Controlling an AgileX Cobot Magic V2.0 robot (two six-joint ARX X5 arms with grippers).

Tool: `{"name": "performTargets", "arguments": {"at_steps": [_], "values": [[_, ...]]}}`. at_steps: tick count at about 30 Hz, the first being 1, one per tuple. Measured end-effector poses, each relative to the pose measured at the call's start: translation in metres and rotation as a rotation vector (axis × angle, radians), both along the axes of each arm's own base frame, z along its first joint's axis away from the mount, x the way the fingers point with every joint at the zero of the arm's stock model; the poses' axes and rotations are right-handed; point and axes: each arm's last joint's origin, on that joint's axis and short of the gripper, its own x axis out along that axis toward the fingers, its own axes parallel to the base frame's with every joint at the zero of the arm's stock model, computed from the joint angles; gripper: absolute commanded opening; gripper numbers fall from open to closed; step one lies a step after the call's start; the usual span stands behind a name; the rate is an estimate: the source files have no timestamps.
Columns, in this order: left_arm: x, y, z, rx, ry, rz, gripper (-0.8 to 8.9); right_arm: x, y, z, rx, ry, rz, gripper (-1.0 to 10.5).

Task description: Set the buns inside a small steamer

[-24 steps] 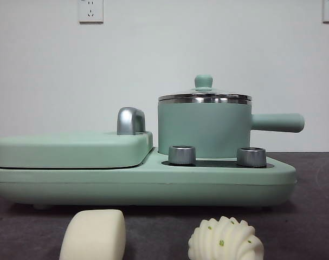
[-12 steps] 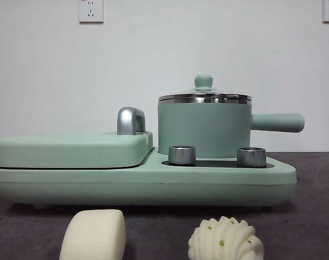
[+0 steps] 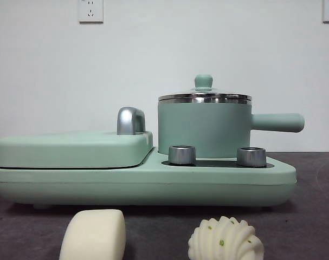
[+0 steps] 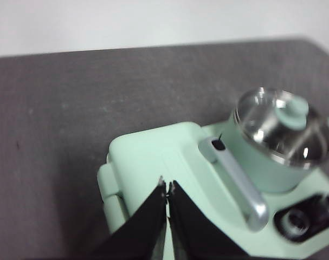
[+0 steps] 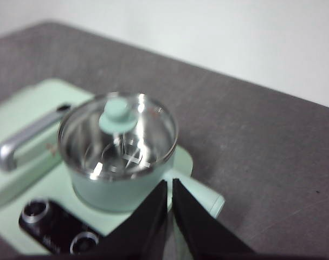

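Two buns lie at the table's front edge: a smooth cream bun (image 3: 93, 235) on the left and a ridged, green-flecked bun (image 3: 225, 239) to its right. Behind them the mint-green small steamer (image 3: 204, 127) stands on the right half of the cooker, its glass lid with green knob (image 5: 117, 115) on. My left gripper (image 4: 166, 188) hovers shut and empty over the flat griddle cover (image 4: 153, 162). High over the steamer (image 5: 120, 157), close to its side handle (image 5: 199, 196), my right gripper (image 5: 168, 184) is shut and empty. Neither arm shows in the front view.
The mint-green cooker base (image 3: 142, 181) spans most of the table, with a flat griddle cover (image 3: 72, 147), its chrome handle (image 3: 130, 120) and two steel dials (image 3: 181, 154). Dark table surface (image 3: 316, 216) surrounds it. A white wall stands behind.
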Motion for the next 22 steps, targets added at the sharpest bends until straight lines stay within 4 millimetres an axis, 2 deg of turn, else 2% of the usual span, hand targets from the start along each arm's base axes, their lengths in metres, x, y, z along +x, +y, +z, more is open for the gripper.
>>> {"name": "performTargets", "arguments": {"at_steps": [2,4,7,9,16,22], "values": [[0.003,-0.003,-0.001,0.075,-0.022,-0.052,0.10,0.001,0.003,-0.003,-0.052,0.004,0.028,0.2],[0.005,-0.005,-0.004,0.143,-0.040,-0.099,0.55,0.001,0.007,-0.005,-0.114,0.000,0.047,1.0],[0.007,-0.008,-0.005,0.200,-0.064,-0.141,2.52,-0.001,0.012,-0.008,-0.207,-0.018,0.077,2.6],[0.007,-0.008,-0.005,0.217,-0.076,-0.154,3.27,-0.002,0.014,-0.009,-0.250,-0.027,0.077,2.8],[0.013,-0.018,-0.004,0.226,-0.121,-0.208,3.30,-0.003,0.018,-0.009,-0.255,-0.024,0.076,2.8],[0.038,-0.050,-0.013,0.200,-0.134,-0.317,3.29,-0.003,0.019,-0.009,-0.211,0.001,0.060,2.8]]}}
